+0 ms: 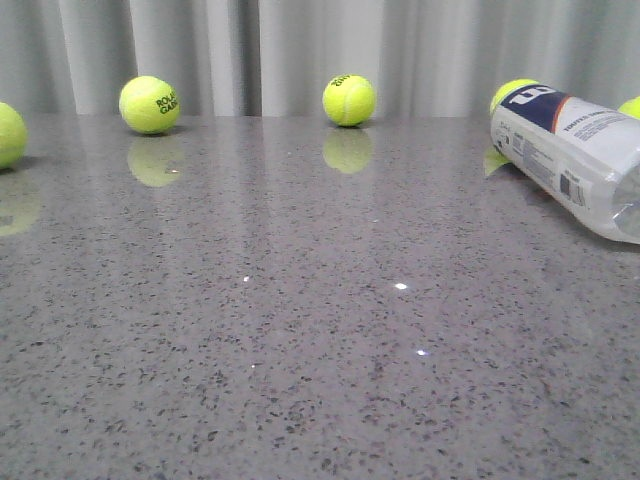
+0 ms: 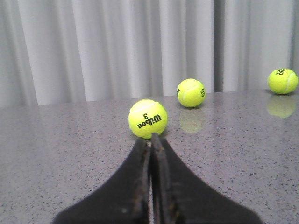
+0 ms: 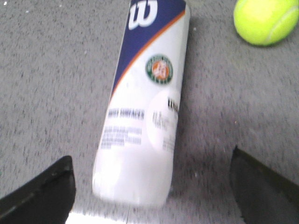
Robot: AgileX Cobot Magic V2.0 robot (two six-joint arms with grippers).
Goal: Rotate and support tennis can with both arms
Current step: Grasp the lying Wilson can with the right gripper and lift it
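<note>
The tennis can (image 3: 145, 102) is seen lying on its side on the grey table (image 1: 300, 330), long axis running away between the widely parted, empty right gripper (image 3: 152, 186) fingers, while the left gripper (image 2: 150, 140), pressed closed and empty, is pointed at a Wilson ball (image 2: 147, 119).

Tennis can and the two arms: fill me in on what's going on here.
Nothing is gripped yet. The tennis can lies on its side at the right of the grey table, with tennis balls scattered around. The right gripper is open, its fingers either side of the can's near end without touching it. The left gripper is shut and empty, pointed at a Wilson ball, away from the can. The rotate-and-support has not begun.
</note>
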